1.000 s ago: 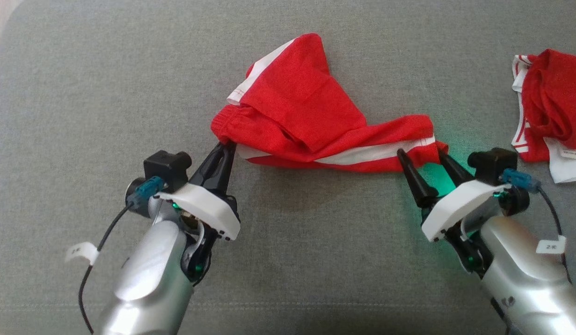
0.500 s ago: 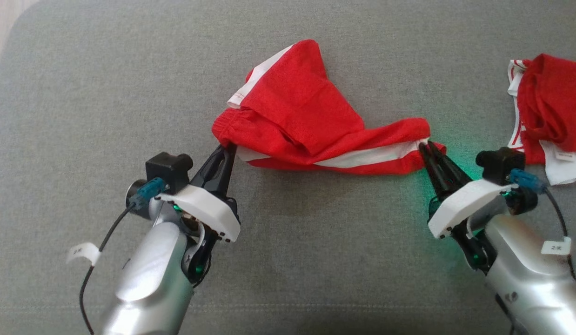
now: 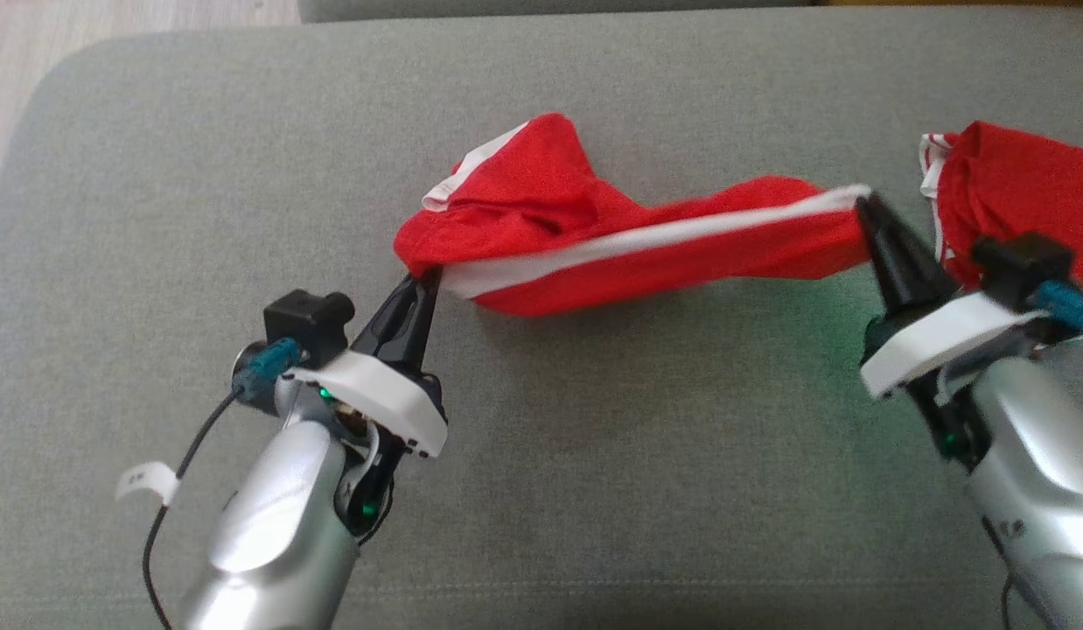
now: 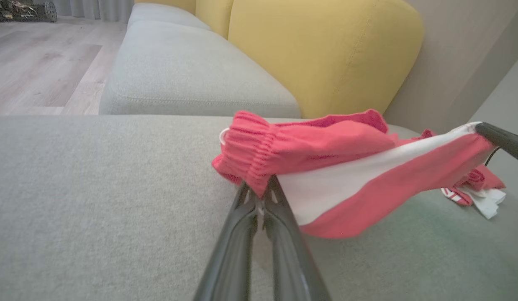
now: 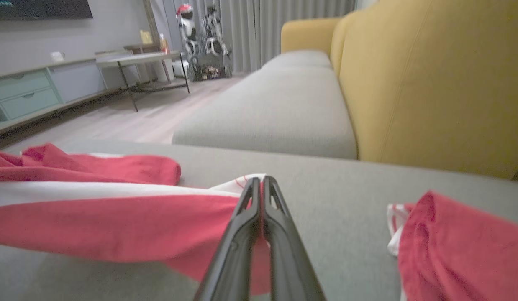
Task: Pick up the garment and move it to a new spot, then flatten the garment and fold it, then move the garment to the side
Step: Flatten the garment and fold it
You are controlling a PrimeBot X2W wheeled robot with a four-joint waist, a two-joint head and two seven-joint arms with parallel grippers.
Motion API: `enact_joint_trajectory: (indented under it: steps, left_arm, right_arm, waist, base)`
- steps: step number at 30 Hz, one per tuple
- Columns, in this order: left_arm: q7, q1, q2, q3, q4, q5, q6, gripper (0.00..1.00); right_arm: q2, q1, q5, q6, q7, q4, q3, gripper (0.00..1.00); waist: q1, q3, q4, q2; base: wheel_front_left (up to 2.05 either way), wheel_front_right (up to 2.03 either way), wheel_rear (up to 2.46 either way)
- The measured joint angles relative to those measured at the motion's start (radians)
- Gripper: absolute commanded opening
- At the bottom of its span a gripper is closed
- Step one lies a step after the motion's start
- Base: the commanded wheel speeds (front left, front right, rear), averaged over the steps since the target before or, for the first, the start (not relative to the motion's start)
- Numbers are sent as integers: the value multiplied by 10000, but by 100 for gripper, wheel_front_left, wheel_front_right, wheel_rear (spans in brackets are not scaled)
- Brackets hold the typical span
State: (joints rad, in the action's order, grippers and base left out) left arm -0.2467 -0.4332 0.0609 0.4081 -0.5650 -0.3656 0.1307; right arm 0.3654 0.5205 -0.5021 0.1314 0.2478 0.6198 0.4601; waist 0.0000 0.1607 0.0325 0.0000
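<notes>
The garment (image 3: pixel 594 245) is a pair of red shorts with a white side stripe, stretched between both grippers above the grey sofa cushion (image 3: pixel 200 219). My left gripper (image 3: pixel 426 282) is shut on the gathered waistband at the garment's left end (image 4: pixel 259 167). My right gripper (image 3: pixel 865 203) is shut on the garment's right end, lifted off the cushion. In the right wrist view the right gripper (image 5: pixel 260 180) pinches the white-striped edge of the garment (image 5: pixel 116 225). The left wrist view shows the left gripper (image 4: pixel 259 188) under the bunched waistband, with the other arm's finger (image 4: pixel 499 140) at the far end.
A second red and white garment (image 3: pixel 1005 197) lies crumpled at the right of the cushion, close behind my right gripper. The yellow sofa back (image 5: pixel 430 79) rises beyond. Wooden floor (image 3: pixel 34 79) shows past the cushion's left edge.
My right gripper shut on the garment's right end, then rose and moved away to the right, pulling the fabric taut. The left gripper stayed shut in place. The camera has shifted.
</notes>
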Motion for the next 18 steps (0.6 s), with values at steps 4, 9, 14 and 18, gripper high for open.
enact_joint_trajectory:
  steps: [4,9,14,18]
  left_arm:
    - [458,-29,94,86,596,-370,0,0]
    - [1609,-244,291,69,1770,-1254,2,0]
    - [3852,-828,362,-84,2886,-2520,-2,0]
    - [6213,-837,531,23,3526,-3509,-92,0]
  right_arm:
    - [17,-235,790,0,2,-1139,-922,0]
    - [-109,-921,1896,0,6,-2836,-2600,0]
    - [-560,-1251,2830,0,33,-4351,-3636,0]
    - [-757,-1309,3189,0,90,-4351,-3933,0]
  waist:
    - [0,-280,-23,0]
    - [0,-726,12,0]
    - [0,-1213,75,0]
    - [0,-1536,100,0]
  base:
    - [0,0,0]
    - [0,0,0]
    - [0,0,0]
    - [0,0,0]
